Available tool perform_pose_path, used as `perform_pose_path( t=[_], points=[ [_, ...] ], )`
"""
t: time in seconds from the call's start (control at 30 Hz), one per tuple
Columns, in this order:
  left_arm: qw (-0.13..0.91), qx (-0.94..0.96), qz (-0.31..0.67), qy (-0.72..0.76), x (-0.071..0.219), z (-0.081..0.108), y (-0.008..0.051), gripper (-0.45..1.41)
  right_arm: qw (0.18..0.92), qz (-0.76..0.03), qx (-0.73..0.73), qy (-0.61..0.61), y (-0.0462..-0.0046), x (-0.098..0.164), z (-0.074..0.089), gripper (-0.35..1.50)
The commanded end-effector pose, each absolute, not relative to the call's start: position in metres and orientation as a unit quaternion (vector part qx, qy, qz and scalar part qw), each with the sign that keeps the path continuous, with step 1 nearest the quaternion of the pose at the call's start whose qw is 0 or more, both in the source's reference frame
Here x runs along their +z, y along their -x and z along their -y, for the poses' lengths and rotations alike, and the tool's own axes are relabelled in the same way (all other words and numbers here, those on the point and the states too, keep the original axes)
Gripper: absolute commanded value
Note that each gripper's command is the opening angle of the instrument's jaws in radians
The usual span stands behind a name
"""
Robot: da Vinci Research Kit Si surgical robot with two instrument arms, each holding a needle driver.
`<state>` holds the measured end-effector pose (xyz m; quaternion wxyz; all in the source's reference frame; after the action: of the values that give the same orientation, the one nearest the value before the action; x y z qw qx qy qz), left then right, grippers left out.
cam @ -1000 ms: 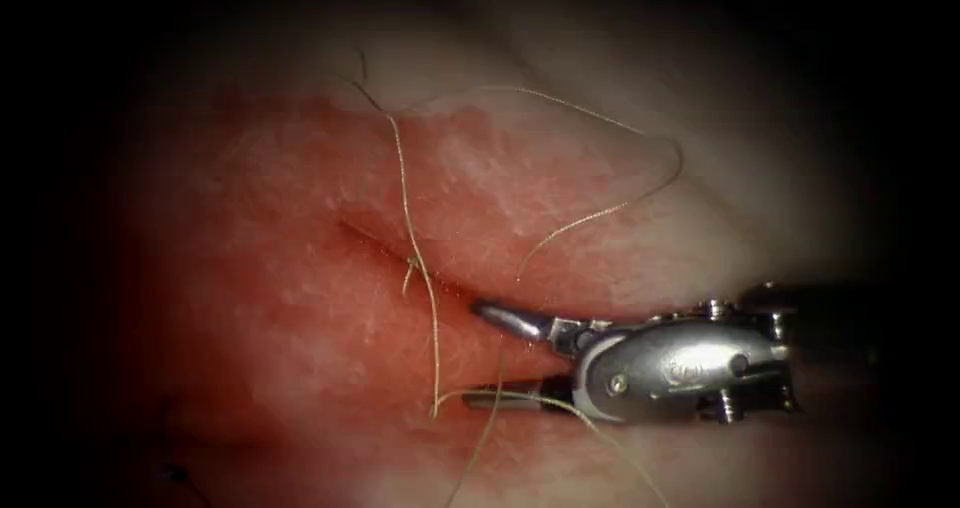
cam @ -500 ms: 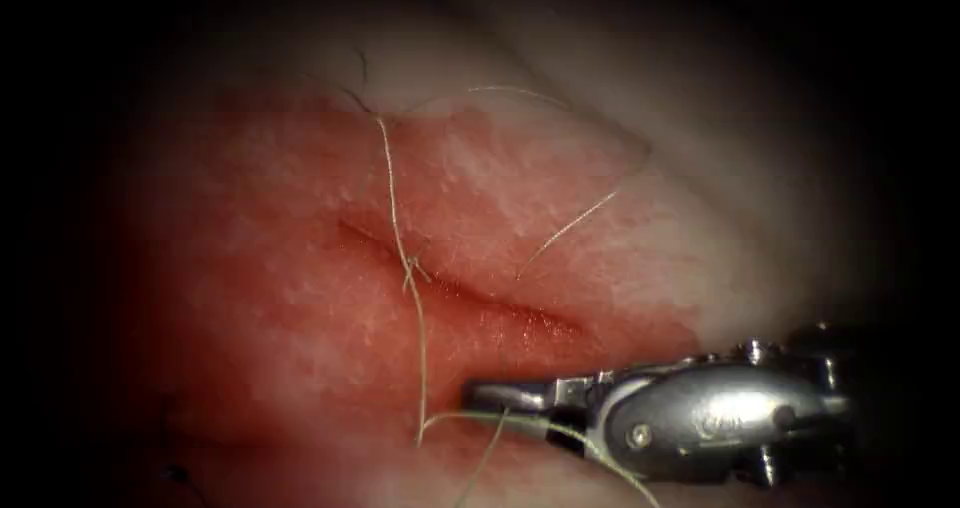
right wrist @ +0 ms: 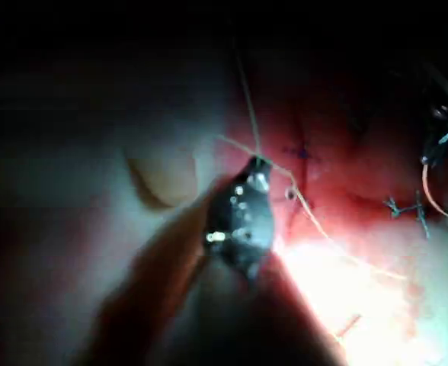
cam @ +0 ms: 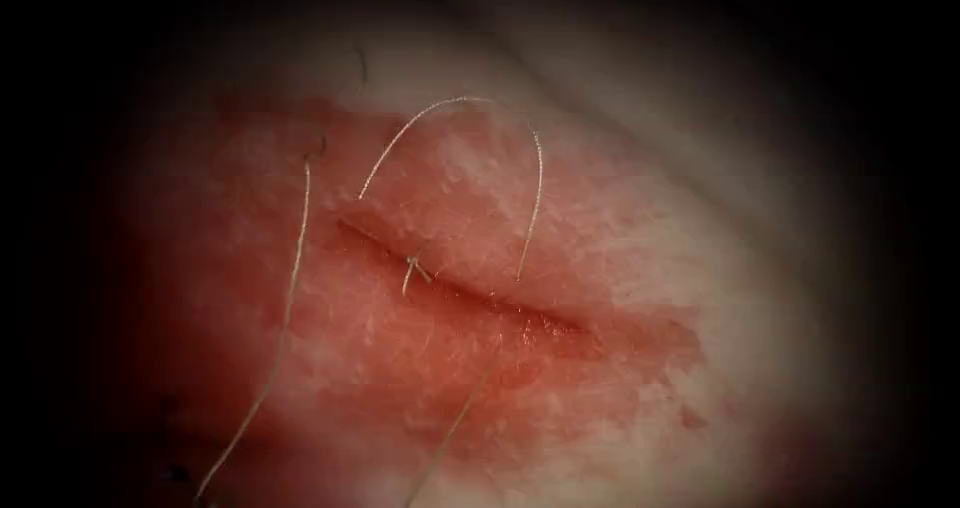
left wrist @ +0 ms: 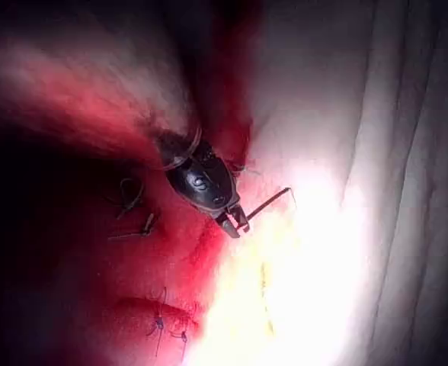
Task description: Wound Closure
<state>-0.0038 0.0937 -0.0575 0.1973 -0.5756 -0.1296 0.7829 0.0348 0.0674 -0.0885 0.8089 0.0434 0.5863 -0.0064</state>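
The tissue has a cut running from upper left to lower right. A knot with short cut ends sits on the cut. Tan thread hangs down left of the cut, and a loop arches above it and enters the tissue at the cut's upper edge. Another strand trails off below the cut. My right tool is shut on the thread. My left tool holds a thin dark needle near one end, clear of the tissue.
Red fluid stains the tissue around the cut. Earlier stitches with dark knots lie on the tissue near the left tool. Pale tissue surrounds the red area.
The right tool's jaws closed beside the thread, then it withdrew down and right out of the endoscope view. The thread swept left and now stands in a loop over the cut.
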Motion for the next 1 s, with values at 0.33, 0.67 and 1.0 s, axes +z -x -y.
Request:
perform_pose_path(
  t=[0.33, 0.67, 1.0],
  points=[
    [0.199, 0.782, 0.132, 0.576, -0.057, -0.093, 0.0043, -0.35, 0.812, -0.584, 0.017, -0.015, -0.0334, -0.087, -0.068, 1.45],
    [0.199, 0.782, 0.132, 0.576, -0.057, -0.093, 0.0043, -0.35, 0.834, -0.546, 0.071, 0.044, -0.0217, -0.079, -0.075, 1.40],
    [0.199, 0.782, 0.132, 0.576, -0.057, -0.093, 0.0045, -0.35, 0.828, -0.551, 0.089, 0.058, -0.0251, -0.069, -0.075, 1.36]
  ],
)
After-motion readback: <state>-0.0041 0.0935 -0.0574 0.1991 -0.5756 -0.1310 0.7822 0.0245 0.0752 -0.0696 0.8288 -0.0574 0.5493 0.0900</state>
